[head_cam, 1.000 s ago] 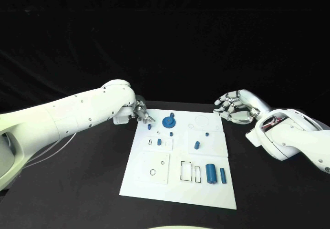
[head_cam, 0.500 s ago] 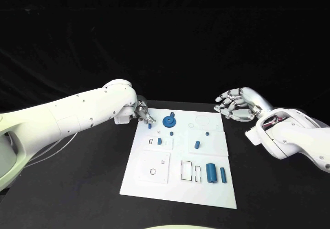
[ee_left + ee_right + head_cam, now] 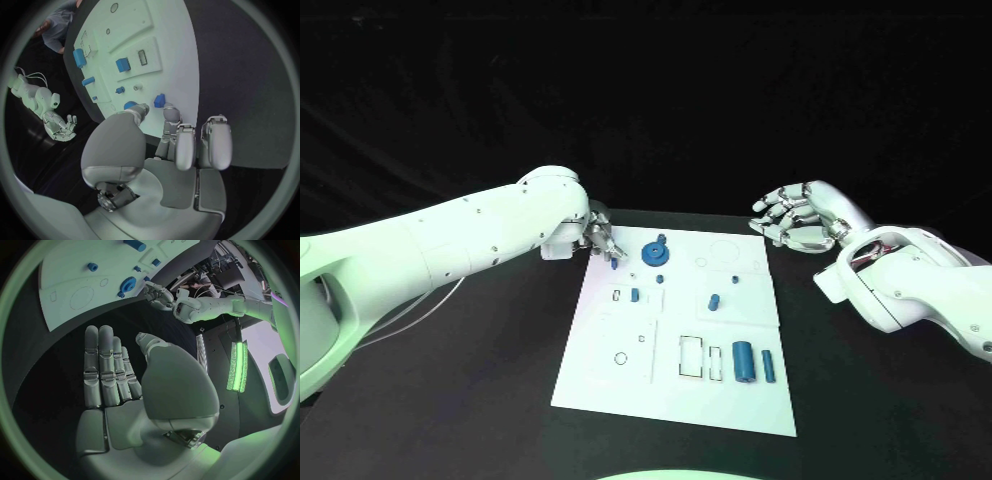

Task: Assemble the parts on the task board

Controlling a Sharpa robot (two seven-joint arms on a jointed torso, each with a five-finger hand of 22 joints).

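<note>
I see two blue cylinders [image 3: 751,362] lying in the task board [image 3: 678,400] near edge. At the far left corner my left hand [image 3: 599,240] reaches for a small blue part [image 3: 615,265] on the board. My right hand [image 3: 790,220] hovers off the far right corner, fingers spread, empty.

Black table [image 3: 473,400] – dark backdrop, green light strip [image 3: 237,366].

head camera looks down; both wrist cameras share the task board [image 3: 678,330].

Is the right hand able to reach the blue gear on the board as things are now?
Probably yes. The right hand is open beside the board, and nothing lies between it and the gear. The left hand works just left of the gear.
</note>
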